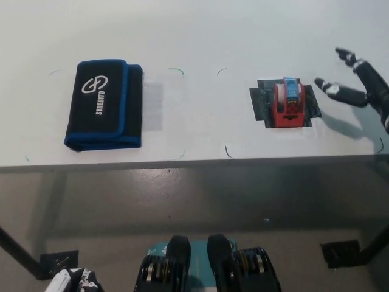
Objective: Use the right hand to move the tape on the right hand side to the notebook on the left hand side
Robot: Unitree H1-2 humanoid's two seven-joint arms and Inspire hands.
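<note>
Upright, the red tape point(288, 104) dispenser sits on a dark mat point(261, 103).

The table point(200, 36) under me looks smooth, white and matt. On the left, the notebook point(103, 104) looks like soft black cloth with a blue edge. On the right, the tape point(288, 103) holder looks like shiny red plastic, on a dark mat point(260, 103).

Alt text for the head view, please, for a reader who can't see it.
A red tape dispenser sits on a dark mat at the white table's right, the black right hand open beside it, not touching. A black-and-blue notebook lies far left; the white left hand rests below.
</note>
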